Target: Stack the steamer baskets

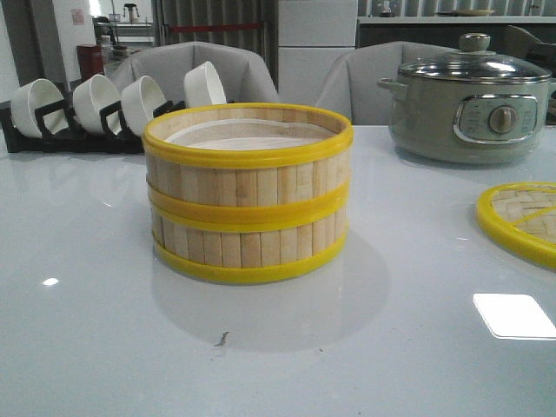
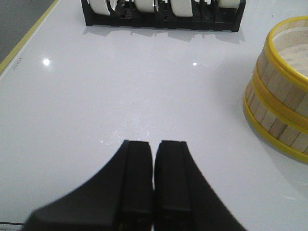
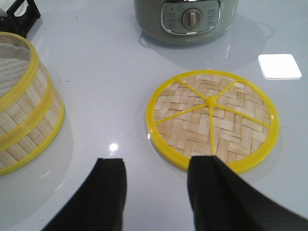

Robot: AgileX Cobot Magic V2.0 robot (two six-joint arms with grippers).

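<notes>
In the lower middle of the left wrist view, the left gripper [image 2: 154, 159] has its two black fingers pressed together with only a thin line between them, and it holds nothing. It hangs over bare white table [image 2: 96, 106], apart from the baskets, which I judge to be a resting pose because its part of the work is over.

In the lower part of the right wrist view, the right gripper [image 3: 154, 168] is wide, with a clear gap between its black fingers, and nothing is inside. One finger [image 3: 211, 178] overlaps the near rim of the flat round woven bamboo lid with yellow rim and spokes [image 3: 211, 120]; whether it touches the lid or only hovers above it I cannot tell from this angle. The wide opening would suit taking that rim, if the lid is meant to go on top.

In the centre of the front view stand the two round bamboo-slat steamer baskets with bright yellow rims [image 1: 248, 195], one sitting on the other, their rims well aligned, so the stack looks finished. The pale liner [image 1: 234, 130] shows inside the upper one, which is still uncovered.

Farther back, at the upper left, white ceramic bowls [image 1: 122, 100] stand on edge in a black rack [image 1: 78, 139], so they stay out of the working area. At the upper right is a grey-green electric cooking pot with a glass lid [image 1: 469, 100], also well apart from the stack
</notes>
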